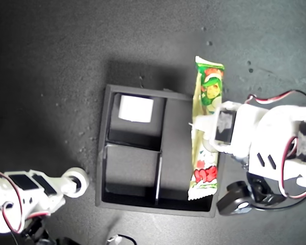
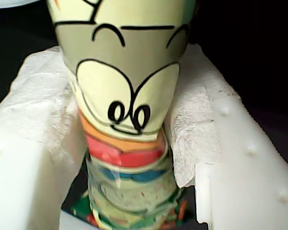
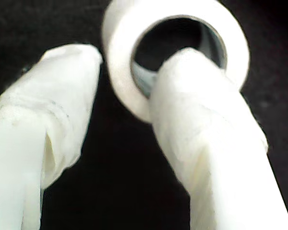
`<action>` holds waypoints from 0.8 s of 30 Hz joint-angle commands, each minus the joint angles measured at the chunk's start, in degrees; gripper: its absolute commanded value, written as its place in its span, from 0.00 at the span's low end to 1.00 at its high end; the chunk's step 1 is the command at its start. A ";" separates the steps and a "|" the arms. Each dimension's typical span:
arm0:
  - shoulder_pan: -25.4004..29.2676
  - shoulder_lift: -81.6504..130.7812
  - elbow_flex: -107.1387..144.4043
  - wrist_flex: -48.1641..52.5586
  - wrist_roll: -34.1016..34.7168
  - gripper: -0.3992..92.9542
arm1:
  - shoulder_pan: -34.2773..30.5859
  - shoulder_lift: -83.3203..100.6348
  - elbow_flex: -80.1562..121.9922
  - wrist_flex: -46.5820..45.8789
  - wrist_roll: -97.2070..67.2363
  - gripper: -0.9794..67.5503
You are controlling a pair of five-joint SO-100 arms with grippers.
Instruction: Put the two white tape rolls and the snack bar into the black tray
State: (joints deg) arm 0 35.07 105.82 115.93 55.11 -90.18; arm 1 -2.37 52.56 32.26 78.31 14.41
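Two grippers work at once: my first gripper (image 1: pixel 210 133) pinches the snack bar (image 1: pixel 206 127) above the black tray's (image 1: pixel 103 153) long section, while my second gripper (image 3: pixel 122 110), spread, apparently hooks a white tape roll (image 3: pixel 177 48) beside the tray.

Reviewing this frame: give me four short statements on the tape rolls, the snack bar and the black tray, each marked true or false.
1. My first gripper clamps the long green, white and red snack bar. True.
2. The square matte black tray holds nothing. False: a white tape roll sits in a small section.
3. The smaller white tape ring lies in the tray. False: it is outside, at my second gripper.
4. The bar overlaps the tray's long section. True.
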 commanded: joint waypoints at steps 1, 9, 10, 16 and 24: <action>1.05 -0.79 -0.70 -2.02 -1.14 0.09 | 0.53 -0.09 -0.18 -2.11 -0.44 0.17; 0.26 -2.29 -0.88 -3.87 0.62 0.11 | -0.62 -2.20 -0.53 -2.11 -0.35 0.19; 0.18 -2.64 -0.88 -3.87 0.53 0.11 | -0.70 -2.20 -0.26 -2.11 -0.26 0.19; 0.09 -4.75 1.85 -7.91 -0.35 0.12 | -1.23 -2.20 -2.64 0.53 -0.18 0.20; -0.79 -8.00 2.99 -9.84 -1.23 0.09 | -2.72 -2.20 -10.28 10.72 5.62 0.14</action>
State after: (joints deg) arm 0 35.60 98.26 119.09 45.97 -90.70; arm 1 -4.83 49.75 26.19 85.52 16.52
